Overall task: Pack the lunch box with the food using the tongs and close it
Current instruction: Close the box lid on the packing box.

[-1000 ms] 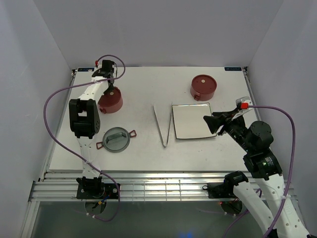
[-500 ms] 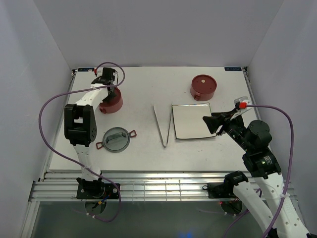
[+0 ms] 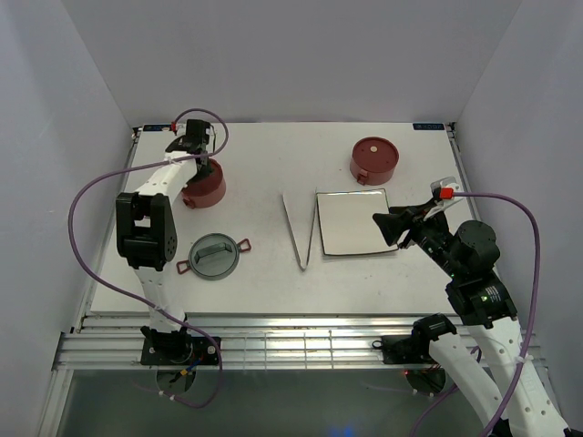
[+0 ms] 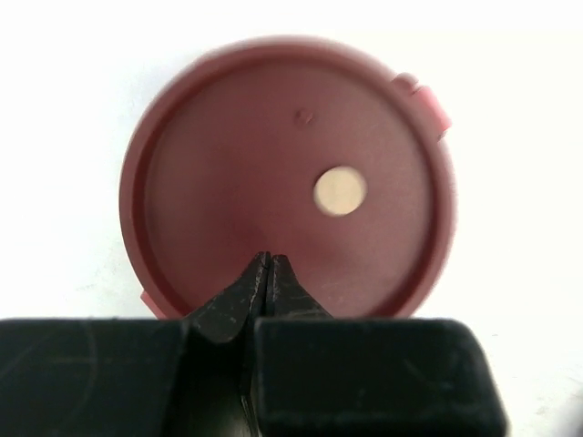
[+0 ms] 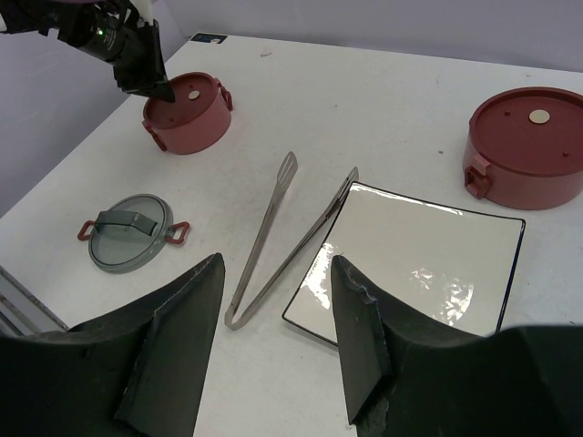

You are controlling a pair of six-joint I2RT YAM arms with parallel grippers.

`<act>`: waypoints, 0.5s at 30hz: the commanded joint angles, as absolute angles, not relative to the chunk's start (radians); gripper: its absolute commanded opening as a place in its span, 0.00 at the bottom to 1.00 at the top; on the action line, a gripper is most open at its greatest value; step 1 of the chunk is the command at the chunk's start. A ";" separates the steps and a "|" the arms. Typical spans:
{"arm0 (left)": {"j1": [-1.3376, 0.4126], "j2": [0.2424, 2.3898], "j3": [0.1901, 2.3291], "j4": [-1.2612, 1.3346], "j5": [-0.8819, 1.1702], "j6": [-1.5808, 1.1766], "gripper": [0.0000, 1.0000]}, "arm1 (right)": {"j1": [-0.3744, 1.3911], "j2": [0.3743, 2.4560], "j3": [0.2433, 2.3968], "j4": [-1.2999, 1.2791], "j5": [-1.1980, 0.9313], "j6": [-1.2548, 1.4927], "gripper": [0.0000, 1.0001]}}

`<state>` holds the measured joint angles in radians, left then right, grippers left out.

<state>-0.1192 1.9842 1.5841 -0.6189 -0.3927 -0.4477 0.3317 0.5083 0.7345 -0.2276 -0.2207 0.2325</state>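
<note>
— How far along are they, would you say?

— Hardly begun, by my reckoning. The tongs [image 3: 301, 232] lie flat on the bench [image 3: 264, 155], to the left of the right jaws, and nobody has hold of them.

— What are those jaws doing?

— Half open, gripping nothing. They hang over the right side of the plate [image 3: 353, 221].

— And the left ones?

— Pressed together tip to tip, with nothing between them that I can see. They're over the left bowl [image 4: 291, 182], tips above the near part of its lid. Whether they touch it, I can't tell.

— So the lunch box isn't assembled.

— No, it's in pieces. One bowl sits under the left jaws. The other bowl [image 3: 374, 160] sits ahead of the right jaws, beyond the plate. Each has its flat lid on. The grey cover [image 3: 214, 256] lies by itself, well back from the left jaws on the near side and off to the left of the right jaws.

— Any food?

— None that I can spot. The plate shows only glare, and with both lids on, whatever is in the bowls is hidden.

— What's left, then?

— Nearly everything, I'd judge: lids off, tongs picked up, food moved in, bowls stacked, cover clasped on.
</note>
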 commanded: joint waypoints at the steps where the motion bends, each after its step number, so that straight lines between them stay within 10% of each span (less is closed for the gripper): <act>1: -0.118 1.951 1.715 -0.618 -0.406 -0.396 0.10 | 0.334 0.503 0.736 -0.183 -0.232 0.227 0.57; 15: -0.115 2.175 1.779 -0.609 -0.396 -0.365 0.06 | 0.334 0.506 0.738 -0.184 -0.229 0.224 0.57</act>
